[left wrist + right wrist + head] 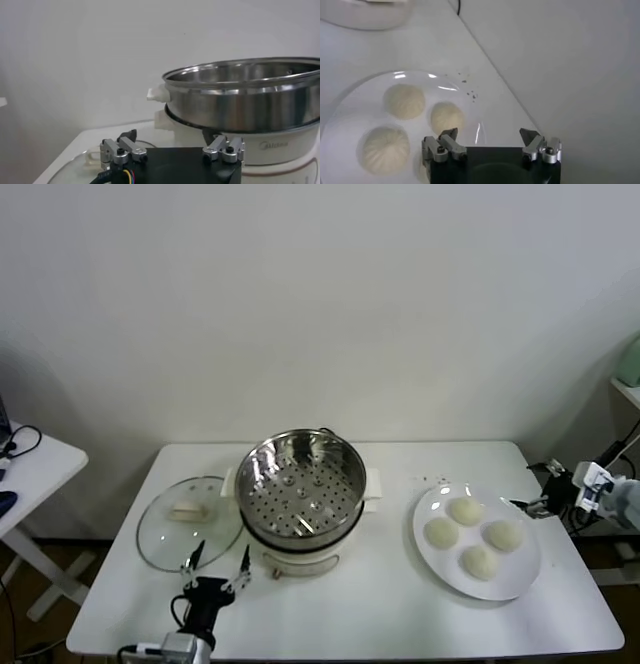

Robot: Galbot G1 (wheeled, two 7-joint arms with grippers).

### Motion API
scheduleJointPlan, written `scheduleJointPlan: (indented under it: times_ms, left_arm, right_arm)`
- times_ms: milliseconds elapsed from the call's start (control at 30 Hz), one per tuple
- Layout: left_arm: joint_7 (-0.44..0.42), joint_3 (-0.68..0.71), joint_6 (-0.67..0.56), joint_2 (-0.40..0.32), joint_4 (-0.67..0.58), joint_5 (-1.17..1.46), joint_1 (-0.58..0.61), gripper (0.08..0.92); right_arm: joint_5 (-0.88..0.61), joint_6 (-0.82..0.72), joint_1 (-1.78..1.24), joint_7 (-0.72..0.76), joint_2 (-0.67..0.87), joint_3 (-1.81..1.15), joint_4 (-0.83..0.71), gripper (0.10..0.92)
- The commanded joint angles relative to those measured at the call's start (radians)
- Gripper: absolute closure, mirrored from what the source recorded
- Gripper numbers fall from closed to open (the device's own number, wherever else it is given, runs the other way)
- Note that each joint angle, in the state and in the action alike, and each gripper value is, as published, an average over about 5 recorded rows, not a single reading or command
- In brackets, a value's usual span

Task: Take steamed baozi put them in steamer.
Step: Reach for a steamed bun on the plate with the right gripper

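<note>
Baozi (472, 536): four cream buns on white plate (432, 556), at 3 o'clock from steamer (302, 481), none inside it. Steamer at table (380, 604) centre, perforated tray bare. Glass lid (165, 534) flat at steamer's 9 o'clock, touching its base. Left hand (217, 566) at steamer's 7 o'clock, near table's front edge, fingers spread, gripping nothing. Right hand (540, 487) at plate's 2 o'clock, just off rim, fingers spread, gripping nothing.
</note>
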State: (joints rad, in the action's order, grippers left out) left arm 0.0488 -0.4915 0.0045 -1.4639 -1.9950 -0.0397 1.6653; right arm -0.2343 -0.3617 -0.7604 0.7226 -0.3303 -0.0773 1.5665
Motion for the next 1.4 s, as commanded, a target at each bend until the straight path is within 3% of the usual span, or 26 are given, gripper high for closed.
scheduleJointPlan:
  times_ms: [33, 233, 533, 1000, 1400]
  left_arm:
    - [-0.001, 0.0, 0.003, -0.003, 0.002, -0.005, 0.005, 0.177]
    - [-0.002, -0.001, 0.002, -0.01, 0.012, -0.01, -0.001, 0.177]
    - [-0.003, -0.019, 0.001, -0.024, 0.019, -0.01, -0.004, 0.177]
    - [-0.002, -0.037, -0.002, -0.045, 0.028, -0.012, -0.001, 0.177]
    - [-0.003, -0.051, -0.004, -0.043, 0.027, -0.011, 0.006, 0.177]
  right_arm:
    - [0.021, 0.027, 0.383, 0.108, 0.027, 0.44, -0.106, 0.203]
    - [0.047, 0.135, 0.788, 0.258, -0.061, 0.894, -0.262, 0.203]
    - [0.112, 0.274, 1.028, 0.372, -0.268, 1.163, -0.503, 0.203]
    - [0.167, 0.323, 0.96, 0.38, -0.448, 1.13, -0.679, 0.203]
    - [0.214, 0.287, 0.838, 0.359, -0.471, 1.046, -0.685, 0.203]
